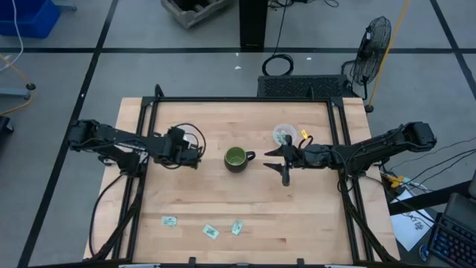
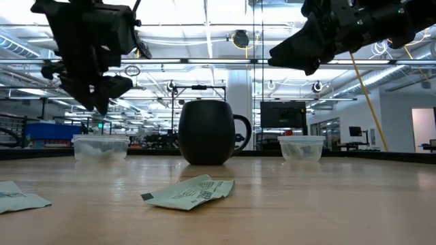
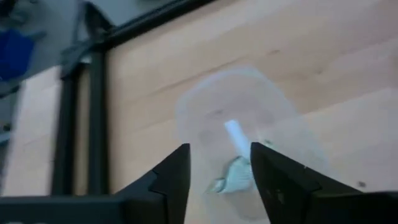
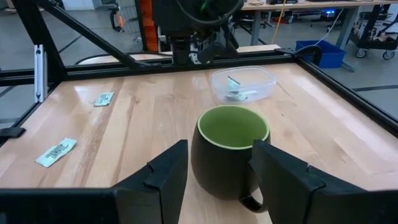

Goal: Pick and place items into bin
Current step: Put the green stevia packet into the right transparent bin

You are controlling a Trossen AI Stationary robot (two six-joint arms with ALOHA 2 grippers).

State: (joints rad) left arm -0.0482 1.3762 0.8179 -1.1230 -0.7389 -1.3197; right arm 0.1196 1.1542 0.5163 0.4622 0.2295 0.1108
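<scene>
Three pale green and white packets (image 1: 169, 220), (image 1: 210, 231), (image 1: 236, 226) lie flat near the table's near edge; one packet (image 2: 191, 192) shows close in the low view. My left gripper (image 3: 219, 149) is open and hovers above a clear plastic bin (image 3: 249, 143) left of the mug. That bin holds packets, and one white packet (image 3: 235, 134) leans upright inside it. My right gripper (image 1: 279, 162) is open just right of the dark, green-lined mug (image 1: 236, 158), its fingers pointing at the mug (image 4: 230, 149) without touching it. A second clear bin (image 1: 283, 134) with packets stands beside the right arm.
The mug stands at the table's middle between both grippers. Black frame rails (image 1: 338, 149) run along the table's left, right and far sides. Bare wood lies between the mug and the packets near the near edge. Both bins (image 2: 100, 146), (image 2: 302, 148) show behind the mug in the low view.
</scene>
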